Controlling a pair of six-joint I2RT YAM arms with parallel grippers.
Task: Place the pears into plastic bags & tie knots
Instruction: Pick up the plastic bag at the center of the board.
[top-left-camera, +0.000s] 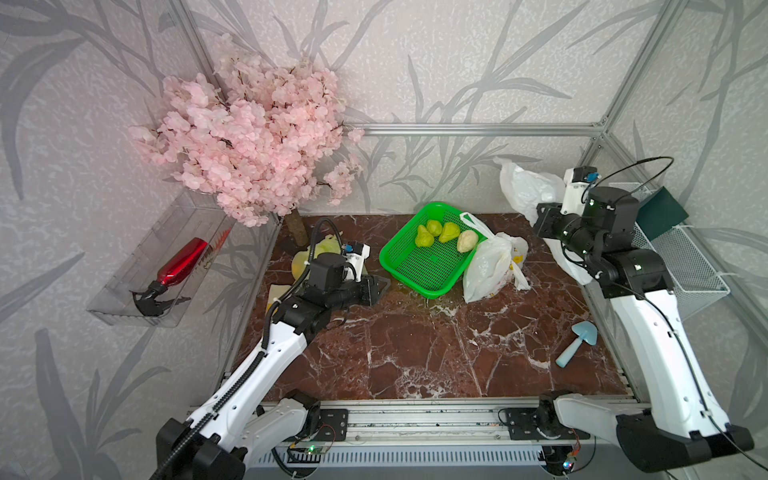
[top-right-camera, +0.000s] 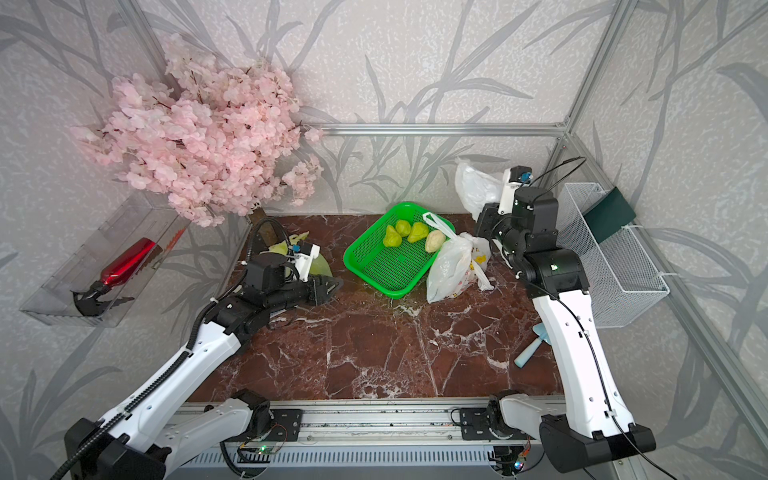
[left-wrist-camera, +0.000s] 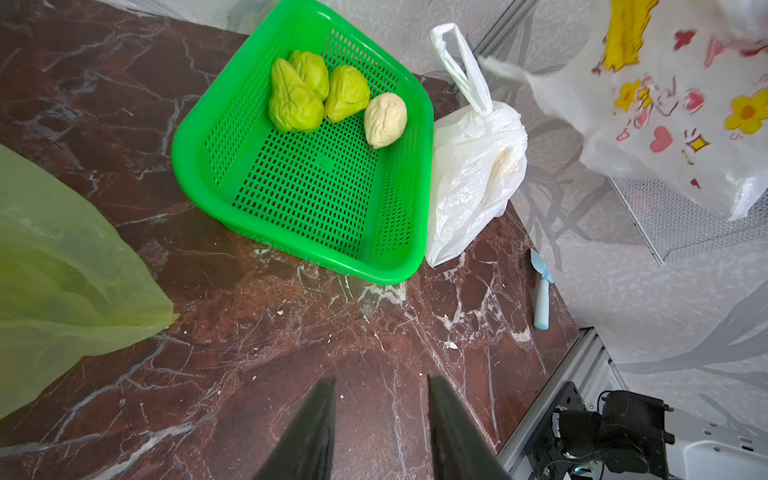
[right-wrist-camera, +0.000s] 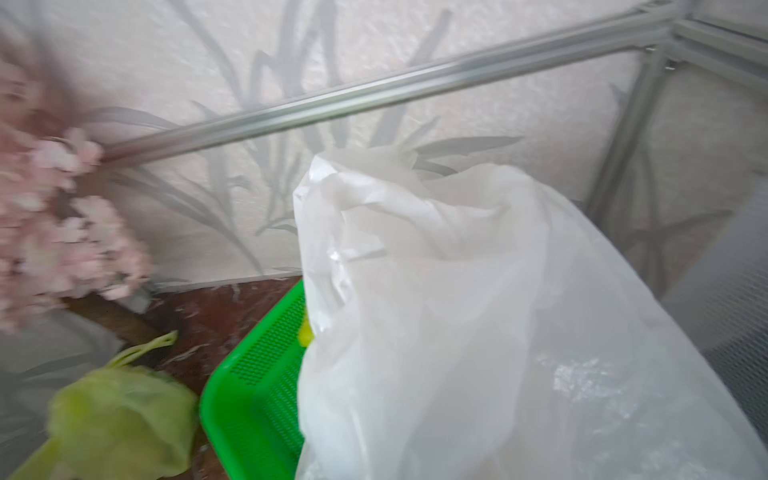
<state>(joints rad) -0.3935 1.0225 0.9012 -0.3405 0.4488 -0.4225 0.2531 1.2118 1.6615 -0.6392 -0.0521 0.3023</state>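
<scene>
Fingers (left-wrist-camera: 309, 432) of the left gripper (left-wrist-camera: 381, 380) are being held apart (empty).
A printed white bag (left-wrist-camera: 665, 124) is being clamped aloft by the right gripper (top-left-camera: 542, 222).

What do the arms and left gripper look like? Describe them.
The left arm and right arm have white shells and black joints. A black ribbed conduit runs along the left; a thin black cable along the right. White wrist cameras have blue plugs. The left gripper has black tapered fingers.
</scene>
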